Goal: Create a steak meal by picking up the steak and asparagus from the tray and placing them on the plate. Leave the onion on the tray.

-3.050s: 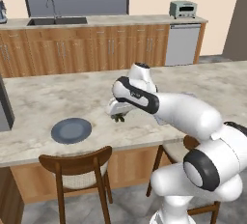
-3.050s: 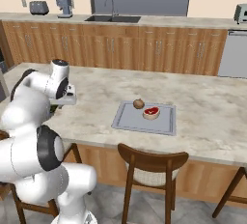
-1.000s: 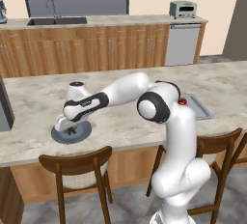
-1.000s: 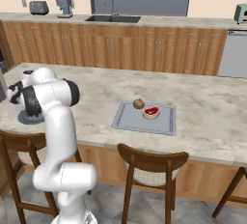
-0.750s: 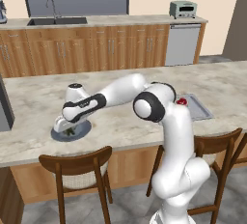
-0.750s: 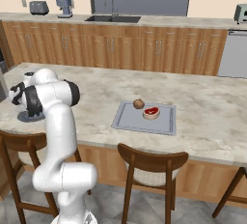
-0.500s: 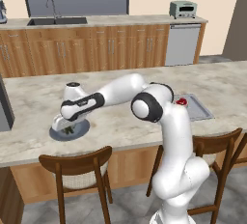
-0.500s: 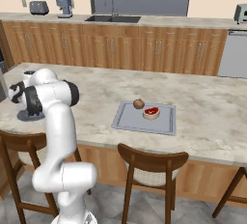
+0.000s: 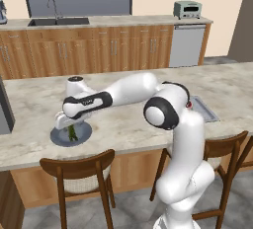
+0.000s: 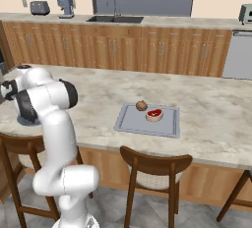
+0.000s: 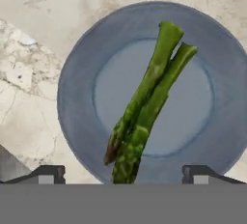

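Lying on the round blue-grey plate [image 11: 77, 97], light, stiff green asparagus stalks [image 11: 147, 100] suit mid-length gripping; jaws stand apart.

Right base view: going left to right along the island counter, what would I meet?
Robot arm → onion → steak, with the onion and steak both sitting on the grey tray.
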Robot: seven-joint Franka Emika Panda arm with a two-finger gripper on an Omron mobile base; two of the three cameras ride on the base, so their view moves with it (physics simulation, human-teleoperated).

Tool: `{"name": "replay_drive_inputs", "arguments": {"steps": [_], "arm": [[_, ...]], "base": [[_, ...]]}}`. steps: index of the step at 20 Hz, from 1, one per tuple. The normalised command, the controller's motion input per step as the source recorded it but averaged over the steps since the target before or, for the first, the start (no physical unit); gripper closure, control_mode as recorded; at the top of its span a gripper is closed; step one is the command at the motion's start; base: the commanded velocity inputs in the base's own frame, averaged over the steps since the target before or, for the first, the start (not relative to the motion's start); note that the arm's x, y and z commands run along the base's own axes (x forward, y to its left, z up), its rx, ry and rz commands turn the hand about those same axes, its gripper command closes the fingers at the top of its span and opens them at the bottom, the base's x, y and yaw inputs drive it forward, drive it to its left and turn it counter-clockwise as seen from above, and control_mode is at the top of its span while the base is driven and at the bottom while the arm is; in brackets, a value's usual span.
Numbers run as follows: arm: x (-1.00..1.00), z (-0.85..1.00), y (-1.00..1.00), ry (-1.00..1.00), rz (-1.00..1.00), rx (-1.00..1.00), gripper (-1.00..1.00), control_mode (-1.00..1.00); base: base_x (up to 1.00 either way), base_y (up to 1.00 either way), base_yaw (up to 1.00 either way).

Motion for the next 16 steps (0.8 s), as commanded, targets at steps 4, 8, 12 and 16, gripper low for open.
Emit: {"name": "replay_drive_inputs", "arguments": {"steps": [4,8,12,16], "arm": [[-0.43,0.70,-0.54,-0.24,-0.11,0.00,-1.00,-1.00],[-0.23,0.61,-0.94,-0.19,-0.14,0.00,-1.00,-1.00],[-0.25,0.50,-1.00,-0.12,-0.18,0.00,-1.00,-1.00],[-0.38,0.43,-1.00,-0.01,-0.30,0.03,-1.00,-1.00]], "base": [[0.00,0.00,0.00],[0.00,0.00,0.00],[0.00,0.00,0.00],[0.00,0.00,0.00]]}}
